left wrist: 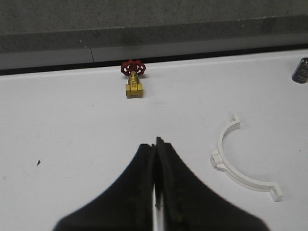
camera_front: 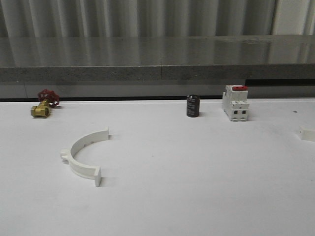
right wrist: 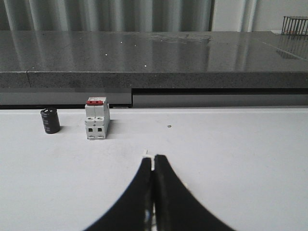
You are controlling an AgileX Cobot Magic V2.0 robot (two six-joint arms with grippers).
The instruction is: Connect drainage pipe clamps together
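Front view: one clamp half (camera_front: 82, 154) lies flat on the table's left side, nothing touching it; a white piece (camera_front: 308, 134) at the right edge may be the second half, cannot confirm. Left gripper (left wrist: 157, 144) and right gripper (right wrist: 153, 159) have their jaws pressed together, empty. Advice: spread left jaws first, then grip the arc mid-span, keeping end tabs free for mating.

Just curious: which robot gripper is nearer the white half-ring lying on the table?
Left. The left gripper has the half-ring lying just beside it; the right gripper faces the other white piece instead.
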